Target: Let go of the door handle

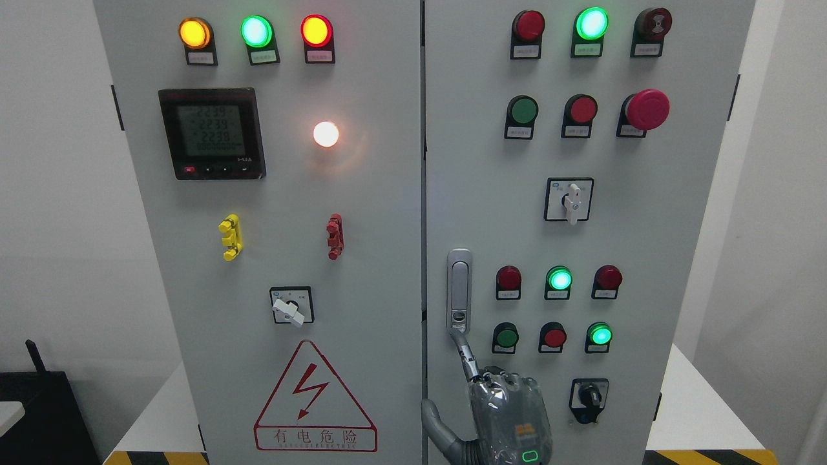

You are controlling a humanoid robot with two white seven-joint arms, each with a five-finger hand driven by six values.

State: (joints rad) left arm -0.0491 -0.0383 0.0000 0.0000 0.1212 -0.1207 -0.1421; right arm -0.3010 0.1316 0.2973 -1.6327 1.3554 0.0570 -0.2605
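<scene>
My right hand (501,407), index extended, touches the door handle's (459,290) lower end, gripping nothing; release nearly complete, I'd retract next.

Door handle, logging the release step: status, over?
Right hand below door handle, index fingertip at its lower end, no grasp. Handle flush, right door shut. Left hand unseen. Nothing obstructing.

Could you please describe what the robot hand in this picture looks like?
One robot hand shows at the bottom edge. It is metallic grey with slim, jointed fingers. The back is a rounded glossy shell bearing a small orange marking and, near the wrist, a green glowing light. No cables are visible.
</scene>
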